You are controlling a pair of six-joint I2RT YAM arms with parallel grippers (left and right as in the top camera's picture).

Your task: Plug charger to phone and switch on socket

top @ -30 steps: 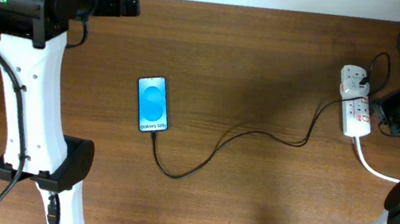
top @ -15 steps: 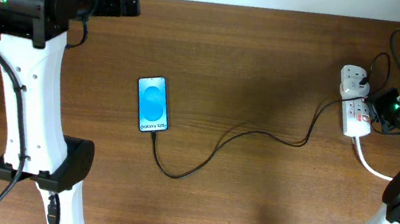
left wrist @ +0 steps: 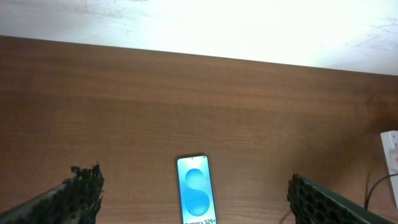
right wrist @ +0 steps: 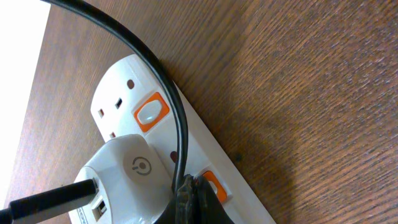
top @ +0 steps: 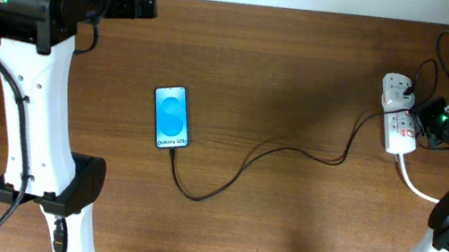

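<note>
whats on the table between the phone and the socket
Only the charger, a thin black cable looping from the phone at its lower edge across to the socket; the rest is bare wooden table. The overhead view shows it.

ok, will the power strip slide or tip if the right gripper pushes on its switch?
Probably slides before it tips: the socket lies flat and low on the smooth table, nothing visibly fixing it. A downward press should be steady; a sideways push likely skids it. The thick white cord and plugged adapter may resist a little.
</note>
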